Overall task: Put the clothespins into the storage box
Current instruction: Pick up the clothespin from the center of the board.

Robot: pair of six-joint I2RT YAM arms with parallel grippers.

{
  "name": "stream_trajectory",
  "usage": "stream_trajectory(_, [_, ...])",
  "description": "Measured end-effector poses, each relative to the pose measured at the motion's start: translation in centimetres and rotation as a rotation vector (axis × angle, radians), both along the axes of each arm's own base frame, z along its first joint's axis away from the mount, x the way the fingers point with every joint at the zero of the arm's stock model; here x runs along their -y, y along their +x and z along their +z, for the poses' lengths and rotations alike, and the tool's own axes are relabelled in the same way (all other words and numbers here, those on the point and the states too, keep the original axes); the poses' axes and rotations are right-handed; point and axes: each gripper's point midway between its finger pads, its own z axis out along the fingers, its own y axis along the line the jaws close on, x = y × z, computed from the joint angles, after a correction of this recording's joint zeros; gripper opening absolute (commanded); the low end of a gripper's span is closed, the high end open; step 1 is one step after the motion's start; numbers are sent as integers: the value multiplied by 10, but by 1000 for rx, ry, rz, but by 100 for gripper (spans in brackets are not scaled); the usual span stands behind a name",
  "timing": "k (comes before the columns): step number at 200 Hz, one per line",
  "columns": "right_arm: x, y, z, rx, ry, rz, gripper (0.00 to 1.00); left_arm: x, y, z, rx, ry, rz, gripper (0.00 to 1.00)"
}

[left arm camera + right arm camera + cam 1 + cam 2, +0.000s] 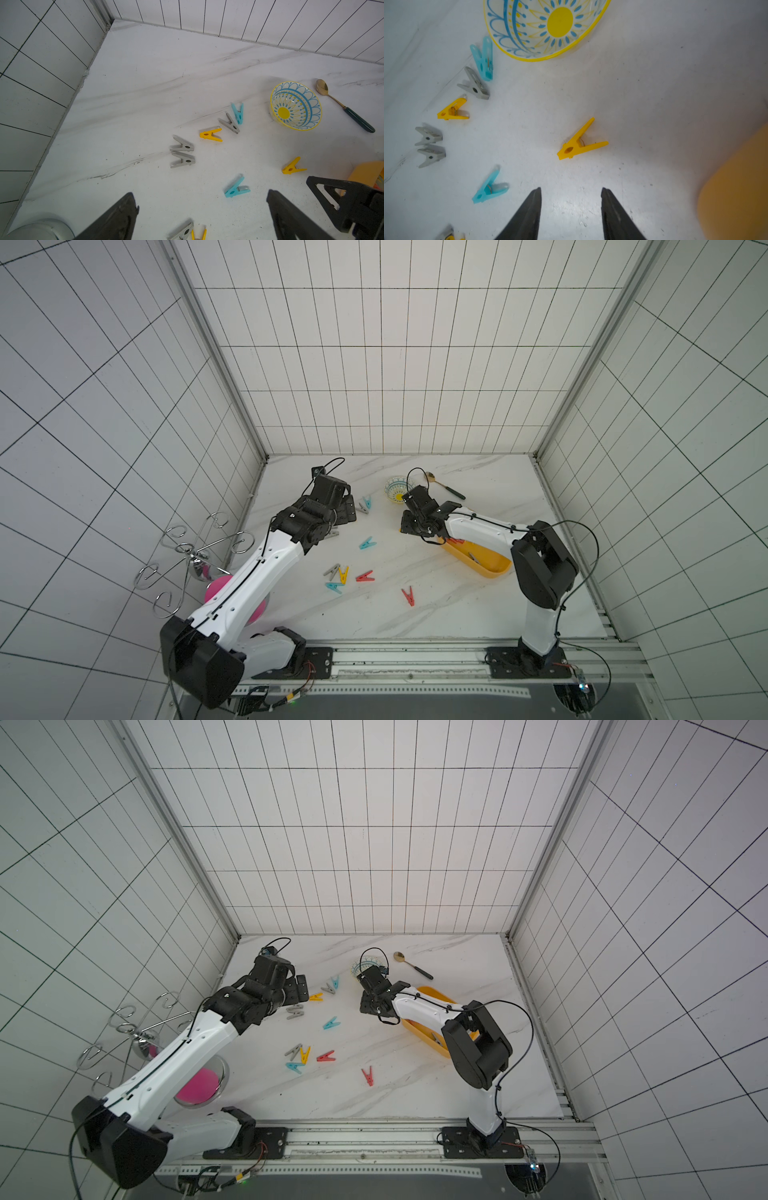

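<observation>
Just beside the storage box (737, 187), a yellow clothespin (581, 141) lies flat on the desk (654, 93), straight ahead of the right jaws, which are half-spread and empty. Its long axis slants across their gap. The left jaws, wide and empty, sit farther from the box.

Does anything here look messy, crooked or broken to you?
Only the clothespins: they lie scattered at all angles over the marble table, mostly outside the yellow storage box. The box sits askew to the table's edges, partly under the right arm. Nothing looks broken or spilled.
</observation>
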Motion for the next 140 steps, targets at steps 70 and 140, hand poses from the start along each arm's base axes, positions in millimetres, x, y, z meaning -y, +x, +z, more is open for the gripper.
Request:
stream_trajectory(70, [-3,22,-35,-30,-23,-170,54,-6,0,3,7,26,-6,99])
stream_trajectory(140, [-11,30,-43,-56,-5,-234,52,-9,1,3,8,35,-4,99])
